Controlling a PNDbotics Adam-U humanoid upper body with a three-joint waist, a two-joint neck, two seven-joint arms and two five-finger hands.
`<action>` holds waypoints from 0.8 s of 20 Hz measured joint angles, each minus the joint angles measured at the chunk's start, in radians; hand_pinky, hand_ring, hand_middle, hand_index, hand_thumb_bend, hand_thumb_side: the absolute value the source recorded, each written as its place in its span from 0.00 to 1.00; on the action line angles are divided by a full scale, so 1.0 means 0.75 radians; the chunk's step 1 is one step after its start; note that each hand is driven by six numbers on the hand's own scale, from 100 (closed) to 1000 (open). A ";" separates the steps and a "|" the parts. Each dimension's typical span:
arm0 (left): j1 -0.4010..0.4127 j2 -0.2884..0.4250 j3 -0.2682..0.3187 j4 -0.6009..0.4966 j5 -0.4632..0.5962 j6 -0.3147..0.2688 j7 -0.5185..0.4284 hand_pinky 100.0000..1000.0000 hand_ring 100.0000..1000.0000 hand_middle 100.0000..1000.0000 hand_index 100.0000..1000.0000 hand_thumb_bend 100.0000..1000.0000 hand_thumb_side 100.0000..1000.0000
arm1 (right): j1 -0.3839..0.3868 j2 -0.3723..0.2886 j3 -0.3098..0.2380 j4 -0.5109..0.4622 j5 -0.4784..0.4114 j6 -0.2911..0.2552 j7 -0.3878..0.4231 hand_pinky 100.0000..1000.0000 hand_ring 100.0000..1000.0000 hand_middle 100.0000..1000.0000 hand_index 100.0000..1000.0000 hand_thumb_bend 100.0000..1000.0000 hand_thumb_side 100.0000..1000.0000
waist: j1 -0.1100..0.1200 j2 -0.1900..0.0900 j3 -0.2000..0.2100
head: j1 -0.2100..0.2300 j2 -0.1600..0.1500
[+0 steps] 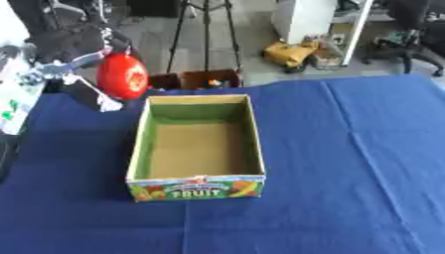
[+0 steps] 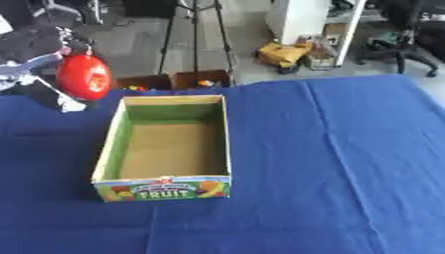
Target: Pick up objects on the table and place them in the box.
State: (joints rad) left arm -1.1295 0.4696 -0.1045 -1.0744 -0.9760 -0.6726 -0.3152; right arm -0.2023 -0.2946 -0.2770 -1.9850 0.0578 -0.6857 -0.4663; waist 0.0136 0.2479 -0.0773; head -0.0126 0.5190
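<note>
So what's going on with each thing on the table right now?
Box: upright on the blue cloth, top open, nothing inside.
Red ball: held up off the table, beyond the box's far left corner.
Left hand: curled round the red ball.
Blue cloth: spread flat with creases.

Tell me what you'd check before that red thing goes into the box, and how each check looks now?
1. Red object held by left hand: ok.
2. Red object over the box: not ok, it is beyond the far left corner.
3. Box open on top: ok.
4. Room inside the box: ok, nothing in it.
5. Box upright on the blue cloth: ok.
6. Right hand out of the way: cannot tell, not in view.
</note>
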 measured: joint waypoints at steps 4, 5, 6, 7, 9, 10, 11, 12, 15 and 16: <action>-0.005 -0.080 -0.021 0.039 0.027 -0.022 -0.052 0.24 0.46 0.42 0.47 0.00 0.23 | 0.000 0.000 0.000 0.000 -0.005 0.000 0.001 0.67 0.77 0.54 0.78 0.00 0.79 | -0.002 0.000 -0.005 | 0.000 0.000; -0.006 -0.098 -0.025 0.061 0.036 -0.028 -0.066 0.25 0.46 0.42 0.47 0.00 0.23 | 0.000 0.000 0.001 0.000 -0.006 0.000 0.001 0.67 0.77 0.54 0.78 0.00 0.79 | -0.002 0.000 -0.007 | 0.000 0.000; -0.006 -0.115 -0.028 0.086 0.042 -0.033 -0.080 0.25 0.46 0.42 0.47 0.00 0.23 | 0.000 0.000 0.001 0.000 -0.006 0.000 0.002 0.67 0.77 0.54 0.78 0.00 0.79 | -0.001 0.000 -0.009 | 0.000 -0.001; -0.007 -0.129 -0.030 0.112 0.045 -0.036 -0.090 0.26 0.46 0.42 0.47 0.00 0.23 | 0.000 0.000 0.001 0.000 -0.008 0.000 0.003 0.67 0.77 0.54 0.78 0.00 0.79 | 0.000 0.000 -0.012 | 0.001 -0.001; -0.007 -0.150 -0.036 0.168 0.033 -0.039 -0.099 0.29 0.47 0.43 0.47 0.00 0.23 | -0.001 0.000 0.001 0.000 -0.010 0.001 0.005 0.67 0.77 0.54 0.78 0.00 0.79 | 0.005 0.000 -0.015 | 0.005 -0.003; -0.007 -0.159 -0.036 0.195 0.019 -0.040 -0.100 0.30 0.47 0.43 0.47 0.00 0.23 | -0.001 0.000 0.001 0.000 -0.010 0.001 0.006 0.67 0.78 0.54 0.78 0.00 0.79 | 0.006 0.000 -0.017 | 0.006 -0.004; -0.007 -0.166 -0.036 0.221 -0.002 -0.041 -0.099 0.30 0.47 0.43 0.47 0.00 0.23 | -0.001 0.000 0.001 0.000 -0.011 0.002 0.007 0.67 0.78 0.54 0.78 0.00 0.79 | 0.007 0.000 -0.019 | 0.007 -0.006; -0.007 -0.174 -0.036 0.245 -0.029 -0.044 -0.094 0.31 0.47 0.43 0.47 0.00 0.23 | -0.001 0.000 0.001 0.000 -0.011 0.003 0.008 0.67 0.78 0.54 0.78 0.00 0.78 | 0.008 0.000 -0.021 | 0.007 -0.008; -0.007 -0.194 -0.036 0.307 -0.126 -0.057 -0.064 0.33 0.48 0.44 0.47 0.00 0.23 | -0.002 0.000 0.002 0.000 -0.016 0.005 0.009 0.67 0.78 0.53 0.78 0.00 0.78 | 0.014 0.000 -0.027 | 0.007 -0.012; -0.007 -0.201 -0.035 0.327 -0.160 -0.063 -0.049 0.33 0.48 0.44 0.47 0.00 0.23 | -0.003 0.000 0.002 0.000 -0.019 0.006 0.010 0.67 0.78 0.53 0.78 0.00 0.78 | 0.015 0.001 -0.029 | 0.007 -0.012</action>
State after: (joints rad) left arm -1.1349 0.3186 -0.1311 -0.8294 -1.0958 -0.7196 -0.3516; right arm -0.2047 -0.2946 -0.2753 -1.9850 0.0439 -0.6816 -0.4587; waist 0.0252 0.2484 -0.0992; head -0.0073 0.5099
